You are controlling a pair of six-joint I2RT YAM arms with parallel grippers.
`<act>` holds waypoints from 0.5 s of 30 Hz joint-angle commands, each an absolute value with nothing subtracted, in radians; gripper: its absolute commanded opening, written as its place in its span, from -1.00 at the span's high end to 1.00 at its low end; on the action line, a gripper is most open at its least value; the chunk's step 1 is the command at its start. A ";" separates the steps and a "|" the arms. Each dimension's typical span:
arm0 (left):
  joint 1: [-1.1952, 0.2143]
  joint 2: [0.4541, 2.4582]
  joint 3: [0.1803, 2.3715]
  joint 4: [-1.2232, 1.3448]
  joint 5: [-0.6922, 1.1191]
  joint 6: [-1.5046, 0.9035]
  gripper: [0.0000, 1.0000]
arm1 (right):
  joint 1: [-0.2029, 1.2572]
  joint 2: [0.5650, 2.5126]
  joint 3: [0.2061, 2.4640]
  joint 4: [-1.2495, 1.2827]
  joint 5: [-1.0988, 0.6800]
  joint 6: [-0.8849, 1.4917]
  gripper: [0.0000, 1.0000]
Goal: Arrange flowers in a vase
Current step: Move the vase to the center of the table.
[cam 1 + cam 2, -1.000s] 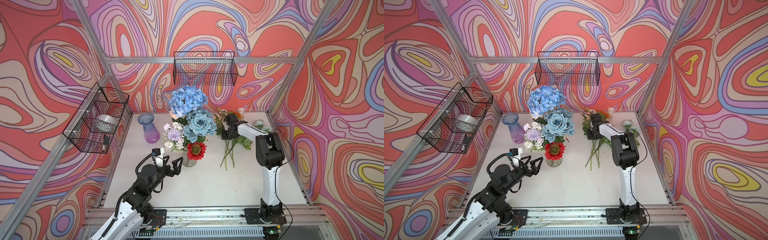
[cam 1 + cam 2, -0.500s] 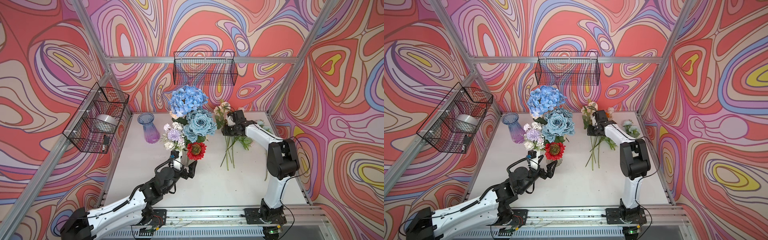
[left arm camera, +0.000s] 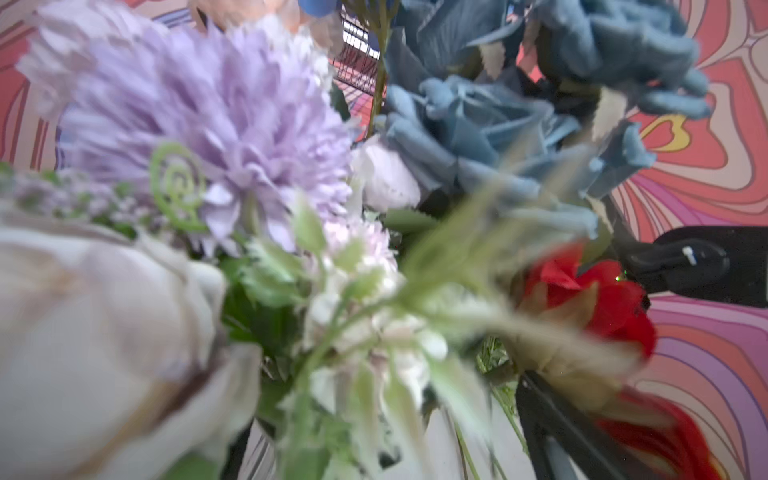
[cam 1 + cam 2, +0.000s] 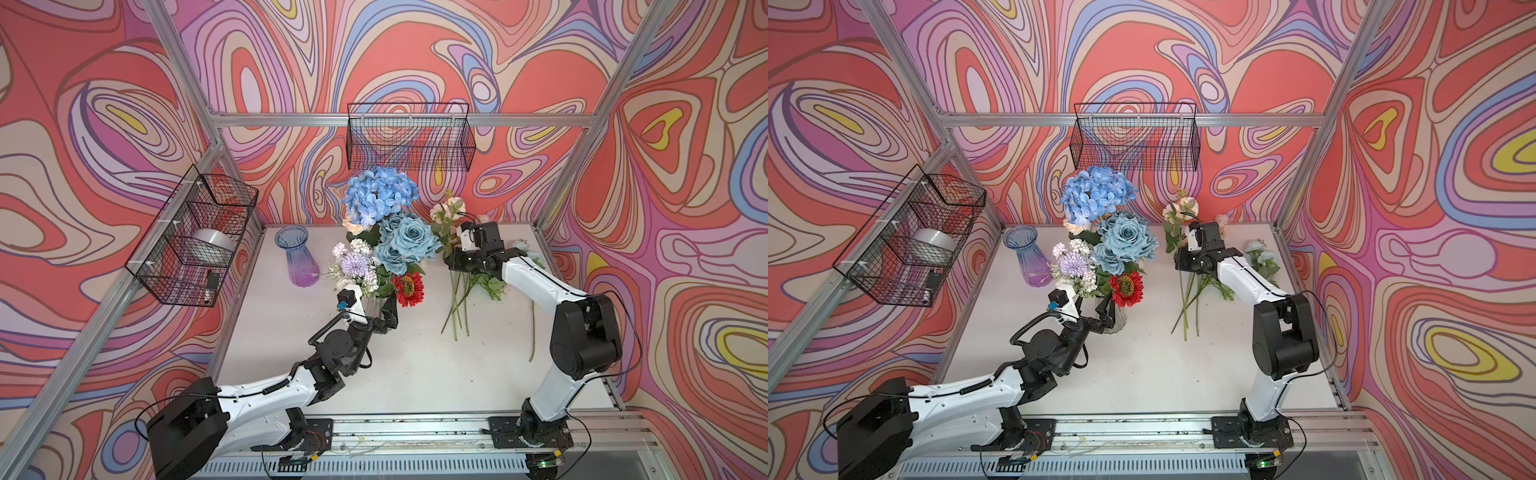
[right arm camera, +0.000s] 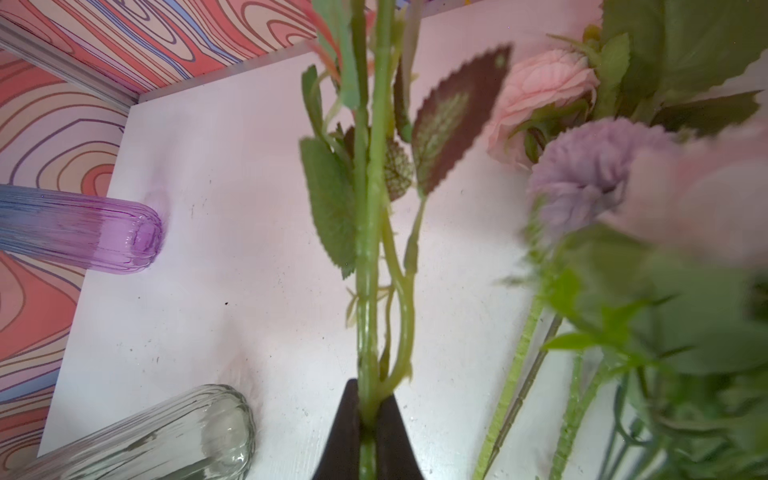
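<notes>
Our right gripper (image 5: 368, 419) is clamped on a green flower stem (image 5: 369, 249) above the bench (image 5: 232, 232). Our left gripper (image 4: 374, 311) gapes wide beside the filled vase (image 4: 1120, 322), holding nothing.

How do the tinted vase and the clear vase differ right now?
Colour: the tinted vase fades from blue to purple; the clear vase is colourless. Contents: the tinted vase is empty; the clear vase holds the flowers. Both are ribbed glass, standing upright.
</notes>
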State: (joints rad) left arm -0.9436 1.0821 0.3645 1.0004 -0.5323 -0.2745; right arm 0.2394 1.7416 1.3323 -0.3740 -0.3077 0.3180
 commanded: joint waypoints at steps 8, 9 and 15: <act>-0.947 0.963 0.375 0.996 -0.513 -0.247 -1.00 | 0.262 1.563 1.234 -0.174 -0.365 0.343 1.00; -0.948 0.946 0.375 0.970 -0.509 -0.249 -1.00 | 0.263 1.541 1.216 -0.146 -0.358 0.345 1.00; -0.947 0.807 0.363 0.747 -0.482 -0.272 -1.00 | 0.266 1.415 1.181 -0.074 -0.336 0.339 1.00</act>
